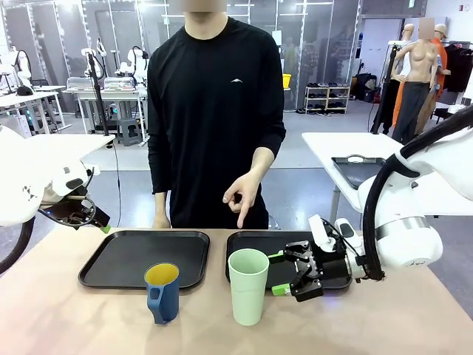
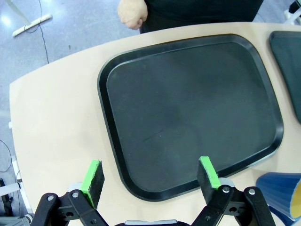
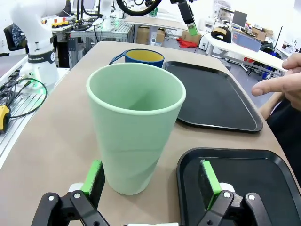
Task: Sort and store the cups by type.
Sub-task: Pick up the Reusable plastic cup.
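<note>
The mint-green tumbler (image 1: 248,287) stands upright on the bench (image 1: 74,318), with the blue mug (image 1: 162,292) near it at its 9 o'clock. The right gripper (image 1: 277,274) sits just at the tumbler's 3 o'clock, jaws released and wide. The left gripper (image 2: 150,176) faces the left tray (image 2: 188,108), jaws likewise released.

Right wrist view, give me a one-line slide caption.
Open jaws face the mint-green tumbler, the blue mug behind it, black trays alongside, a person's hand pointing.

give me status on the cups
Tools open: left tool over left tray, right tool beside mint tumbler. Tumbler, blue mug on table, untrayed. Watch person's hand pointing at right tray.
</note>
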`<state>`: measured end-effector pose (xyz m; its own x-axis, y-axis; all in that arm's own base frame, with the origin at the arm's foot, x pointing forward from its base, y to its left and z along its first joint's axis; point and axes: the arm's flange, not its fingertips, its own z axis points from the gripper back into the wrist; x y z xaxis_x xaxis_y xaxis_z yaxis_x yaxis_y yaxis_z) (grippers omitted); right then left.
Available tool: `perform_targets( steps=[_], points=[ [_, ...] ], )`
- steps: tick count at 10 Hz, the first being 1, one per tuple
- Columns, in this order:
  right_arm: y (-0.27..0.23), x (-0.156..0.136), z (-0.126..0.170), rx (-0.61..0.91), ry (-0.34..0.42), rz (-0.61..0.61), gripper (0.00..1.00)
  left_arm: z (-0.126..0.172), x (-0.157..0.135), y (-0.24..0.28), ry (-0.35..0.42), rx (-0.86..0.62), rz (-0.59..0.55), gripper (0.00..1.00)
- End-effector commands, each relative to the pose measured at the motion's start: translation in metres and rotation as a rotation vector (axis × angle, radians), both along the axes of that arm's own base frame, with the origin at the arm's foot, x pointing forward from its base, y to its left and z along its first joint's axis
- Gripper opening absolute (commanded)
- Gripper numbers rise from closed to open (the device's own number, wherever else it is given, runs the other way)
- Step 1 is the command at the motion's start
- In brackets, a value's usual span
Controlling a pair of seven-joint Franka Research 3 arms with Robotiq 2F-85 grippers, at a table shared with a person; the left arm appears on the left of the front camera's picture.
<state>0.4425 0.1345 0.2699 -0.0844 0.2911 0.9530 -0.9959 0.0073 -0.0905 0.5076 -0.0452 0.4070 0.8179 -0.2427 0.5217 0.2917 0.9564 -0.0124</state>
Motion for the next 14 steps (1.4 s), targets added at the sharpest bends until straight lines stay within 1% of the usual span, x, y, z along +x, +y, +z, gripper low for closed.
perform_targets(
  steps=[1, 2, 3, 4, 6, 11, 14],
  points=[
    [0.000, -0.002, -0.001, -0.006, -0.006, 0.008, 1.00, 0.001, 0.001, 0.000, -0.003, 0.000, 0.001, 1.00],
    [0.000, 0.000, 0.000, 0.000, 0.000, 0.000, 1.00, 0.001, 0.001, 0.000, -0.003, 0.000, 0.001, 1.00],
    [0.000, 0.003, -0.001, 0.002, 0.029, 0.029, 1.00, 0.001, 0.001, 0.000, -0.003, 0.000, 0.001, 1.00],
    [0.001, 0.005, -0.002, 0.018, 0.039, 0.039, 1.00, 0.001, 0.001, 0.000, -0.003, 0.000, 0.001, 1.00],
    [0.007, 0.009, -0.004, 0.034, 0.043, 0.066, 1.00, 0.001, 0.001, 0.000, -0.003, 0.000, 0.001, 1.00],
    [0.018, 0.020, -0.017, 0.077, 0.070, 0.080, 1.00, 0.001, 0.001, 0.000, -0.003, 0.000, 0.001, 1.00],
    [0.025, 0.027, -0.021, 0.091, 0.085, 0.127, 1.00, 0.001, 0.001, 0.000, -0.003, 0.000, 0.001, 1.00]
  ],
)
